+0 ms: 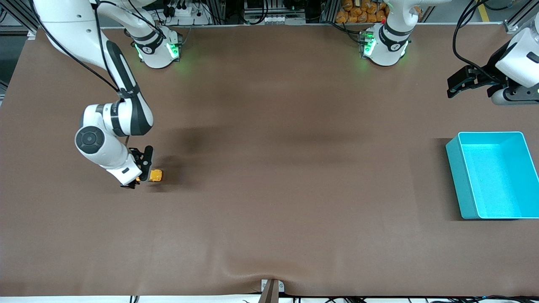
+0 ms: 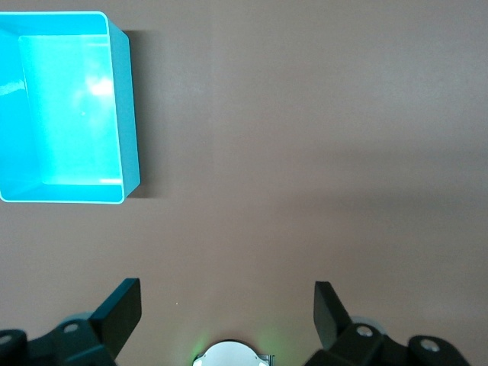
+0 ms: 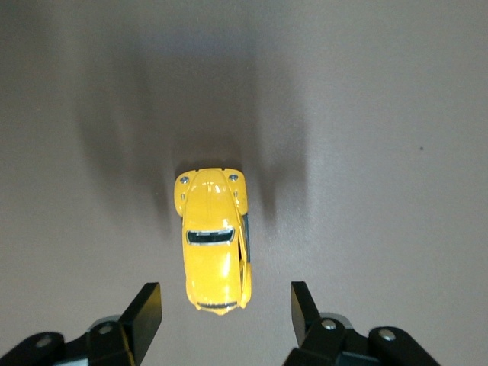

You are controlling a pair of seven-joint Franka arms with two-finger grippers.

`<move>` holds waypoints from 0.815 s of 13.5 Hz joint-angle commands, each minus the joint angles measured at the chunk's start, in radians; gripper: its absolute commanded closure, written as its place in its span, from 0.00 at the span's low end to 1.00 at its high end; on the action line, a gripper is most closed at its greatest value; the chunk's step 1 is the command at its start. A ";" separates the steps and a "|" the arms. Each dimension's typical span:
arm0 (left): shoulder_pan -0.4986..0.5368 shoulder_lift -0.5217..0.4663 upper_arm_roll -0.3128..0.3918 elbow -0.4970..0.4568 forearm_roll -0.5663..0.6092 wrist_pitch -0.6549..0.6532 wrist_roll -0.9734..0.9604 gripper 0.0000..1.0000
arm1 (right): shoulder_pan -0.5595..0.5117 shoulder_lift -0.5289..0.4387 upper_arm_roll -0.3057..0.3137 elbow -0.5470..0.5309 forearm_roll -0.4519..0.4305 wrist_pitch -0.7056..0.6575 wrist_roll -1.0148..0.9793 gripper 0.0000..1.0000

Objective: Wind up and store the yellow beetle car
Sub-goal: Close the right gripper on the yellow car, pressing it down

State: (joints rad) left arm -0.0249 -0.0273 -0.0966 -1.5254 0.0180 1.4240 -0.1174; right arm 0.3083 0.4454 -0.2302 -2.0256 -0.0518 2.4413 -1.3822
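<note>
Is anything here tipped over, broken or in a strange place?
Nothing stands out. The yellow beetle car sits upright on its wheels on the table, and the turquoise bin stands upright with nothing inside.

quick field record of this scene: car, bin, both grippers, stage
yellow beetle car: upright on its wheels on the brown table, toward the right arm's end
turquoise bin: nothing visible in it, toward the left arm's end
right gripper: low at the car, fingers apart either side of its tail end, not touching it
left gripper: open, waiting over bare table near the bin
stage: car not gripped, not stored
</note>
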 commanded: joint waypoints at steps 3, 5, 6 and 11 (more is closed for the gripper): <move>0.005 -0.011 0.000 -0.001 -0.015 0.001 0.008 0.00 | 0.002 0.026 0.000 0.015 0.020 0.012 -0.015 0.34; 0.005 -0.011 0.000 -0.001 -0.015 0.001 0.008 0.00 | 0.002 0.033 0.000 0.015 0.020 0.012 -0.015 0.36; 0.006 -0.011 0.000 -0.001 -0.015 0.001 0.008 0.00 | 0.000 0.035 0.000 0.015 0.021 0.012 -0.015 0.37; 0.005 -0.011 0.000 -0.001 -0.015 0.001 0.008 0.00 | 0.005 0.050 0.000 0.016 0.021 0.035 -0.015 0.39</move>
State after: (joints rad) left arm -0.0249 -0.0273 -0.0962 -1.5254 0.0180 1.4240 -0.1174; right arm 0.3088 0.4802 -0.2301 -2.0251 -0.0508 2.4667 -1.3822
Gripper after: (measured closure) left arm 0.000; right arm 0.388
